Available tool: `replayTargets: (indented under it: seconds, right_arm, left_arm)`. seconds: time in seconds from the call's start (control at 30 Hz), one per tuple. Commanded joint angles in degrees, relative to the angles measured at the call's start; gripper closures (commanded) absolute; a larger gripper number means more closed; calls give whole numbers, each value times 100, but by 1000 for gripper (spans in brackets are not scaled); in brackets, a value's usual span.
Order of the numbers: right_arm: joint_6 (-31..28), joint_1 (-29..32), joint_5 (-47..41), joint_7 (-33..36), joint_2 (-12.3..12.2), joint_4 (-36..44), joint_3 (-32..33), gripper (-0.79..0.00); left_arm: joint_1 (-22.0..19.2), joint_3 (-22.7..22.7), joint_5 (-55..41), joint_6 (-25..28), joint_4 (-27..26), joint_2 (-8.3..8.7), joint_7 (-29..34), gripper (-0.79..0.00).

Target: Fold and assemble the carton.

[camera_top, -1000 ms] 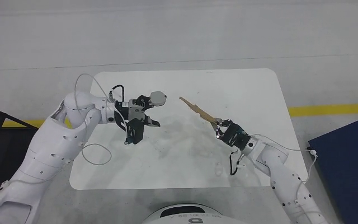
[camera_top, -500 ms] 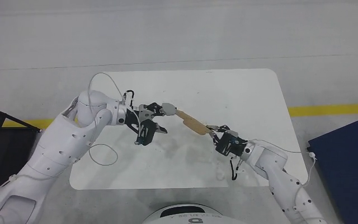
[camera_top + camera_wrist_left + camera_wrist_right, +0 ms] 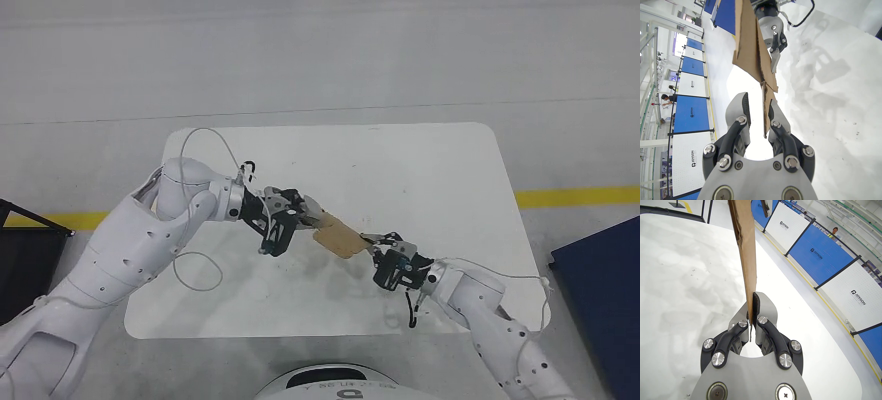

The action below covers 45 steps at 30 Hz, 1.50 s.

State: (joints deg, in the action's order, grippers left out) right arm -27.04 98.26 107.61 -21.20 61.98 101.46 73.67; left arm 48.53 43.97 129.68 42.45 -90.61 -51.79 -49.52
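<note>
The carton (image 3: 337, 237) is a flattened brown cardboard piece held above the middle of the white table (image 3: 440, 170). My right gripper (image 3: 385, 262) is shut on the carton's near-right end, and in the right wrist view the carton (image 3: 745, 247) stands edge-on out of that gripper (image 3: 752, 299). My left gripper (image 3: 293, 216) is at the carton's other end. In the left wrist view it (image 3: 758, 101) is open, with a flap of the carton (image 3: 751, 47) between the fingers. One finger (image 3: 773, 111) touches the cardboard and the other stands apart. The right gripper (image 3: 776, 47) shows beyond the carton.
Loose cables hang from both arms over the table, one (image 3: 190, 275) at the left and one (image 3: 412, 300) at the front. A blue object (image 3: 600, 270) stands off the table's right edge and a dark frame (image 3: 20, 235) off its left.
The right arm has brought the carton left and lower toward the table's middle. The left arm has swung right, and its open fingers now straddle the carton's end.
</note>
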Motion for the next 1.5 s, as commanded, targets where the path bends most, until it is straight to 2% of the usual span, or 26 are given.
replayTargets:
  seconds: [0.0, 0.07, 0.3, 0.33, 0.37, 0.5, 0.57, 0.73, 0.87, 1.2, 1.3, 1.47]
  right_arm:
    - [23, 2, 26, 10, -4, -5, -18, 0]
    - [48, 2, 31, 12, -8, -13, -29, 0]
    - [122, -1, -23, 29, -17, -37, -56, 0]
    - [167, 7, -75, 17, -15, -44, -58, -259]
    - [220, 17, -166, 2, -10, -59, -56, -785]
    - [459, 14, -780, -140, 0, -36, 183, -785]
    - [445, 79, -1331, -469, -6, -24, 419, -785]
    - [-151, 411, -2872, -1467, -62, -71, 1258, -785]
    - [-762, 610, -3315, -1667, -108, -61, 1612, -785]
    - [-770, 586, -3391, -1569, -100, -37, 1548, -785]
    - [-572, 328, -3253, -1149, -52, 40, 1121, -785]
    - [-250, -249, -3017, -775, 58, -274, 345, -785]
  left_arm:
    - [-15, -59, -9, -8, 20, -16, 19, -132]
    - [-31, -107, 3, -12, 54, -26, 37, 0]
    - [-103, -163, 81, 1, 169, -13, -38, 0]
    - [-95, -130, 27, -55, 190, -8, -51, 0]
    - [-80, -90, -39, -107, 220, -2, -55, 0]
    - [120, 201, -902, -421, 511, 11, -271, 0]
    - [356, 338, -1994, -439, 741, -23, -696, 0]
    - [610, 420, -2926, -432, 1146, -80, -458, 0]
    - [699, 420, -3450, -539, 1383, -151, -367, 0]
    - [766, 434, -3625, -629, 1380, -178, -153, 0]
    - [816, 381, -3843, -478, 1332, -219, 104, 0]
    - [734, 174, -4289, -170, 1428, -354, 777, 0]
